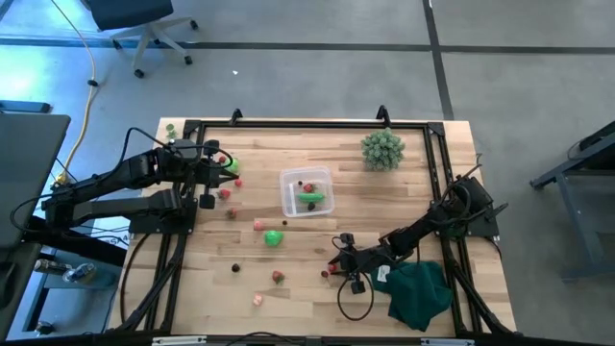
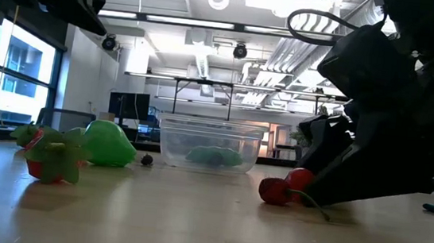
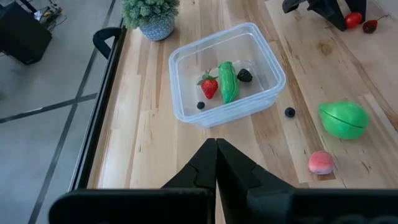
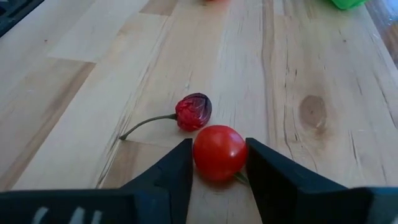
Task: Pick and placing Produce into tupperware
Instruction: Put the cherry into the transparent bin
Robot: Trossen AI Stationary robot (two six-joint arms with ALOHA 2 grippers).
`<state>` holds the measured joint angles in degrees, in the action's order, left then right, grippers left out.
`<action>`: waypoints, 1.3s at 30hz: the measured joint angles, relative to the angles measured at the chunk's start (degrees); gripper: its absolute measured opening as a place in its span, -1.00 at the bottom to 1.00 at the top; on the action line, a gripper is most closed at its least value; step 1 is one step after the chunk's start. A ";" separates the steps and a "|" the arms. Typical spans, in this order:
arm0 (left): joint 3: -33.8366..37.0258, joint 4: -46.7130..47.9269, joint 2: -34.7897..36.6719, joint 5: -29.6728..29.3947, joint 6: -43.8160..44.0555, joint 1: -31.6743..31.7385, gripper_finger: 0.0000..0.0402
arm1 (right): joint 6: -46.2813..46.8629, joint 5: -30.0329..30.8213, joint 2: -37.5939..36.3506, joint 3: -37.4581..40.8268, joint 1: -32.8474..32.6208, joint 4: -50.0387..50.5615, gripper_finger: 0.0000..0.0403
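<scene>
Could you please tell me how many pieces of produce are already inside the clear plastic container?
4 inside the clear square plastic container: a red strawberry, a long green pod, a dark berry, and a tiny dark ball. Others could be hidden behind them.

The table [image 1: 317, 259] is seen to be of pale, matt wood with visible grain and knots. The tupperware [image 3: 226, 74] is made of clear, smooth plastic. A glossy red cherry [image 4: 219, 151] is shown beside a duller, wrinkled dark-red one [image 4: 194, 111]. The dark green cloth [image 1: 420, 291] looks soft and matt.
</scene>
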<state>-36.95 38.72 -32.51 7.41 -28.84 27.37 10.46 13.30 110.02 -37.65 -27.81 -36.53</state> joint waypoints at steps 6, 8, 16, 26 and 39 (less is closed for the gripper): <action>0.00 0.00 0.01 0.01 0.02 0.00 -1.00 | 0.00 0.08 0.00 0.01 0.00 -0.07 -0.44; -0.02 0.00 0.01 0.00 0.00 0.01 -1.00 | -0.02 0.08 0.00 0.02 0.00 -0.09 -0.45; 0.00 0.00 0.00 0.01 0.01 -0.01 -1.00 | -0.39 0.08 0.00 0.06 0.00 -0.38 -0.45; 0.00 -0.01 0.01 0.01 0.02 0.00 -1.00 | -1.65 3.43 -2.41 0.13 0.09 -0.93 -0.46; 0.00 -0.02 0.02 -0.01 0.00 0.01 -1.00 | -15.60 16.75 -14.13 -1.23 2.14 -4.83 -0.46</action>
<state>-36.95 38.70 -32.49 7.40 -28.84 27.37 -5.14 30.05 95.89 -38.88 -25.67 -41.36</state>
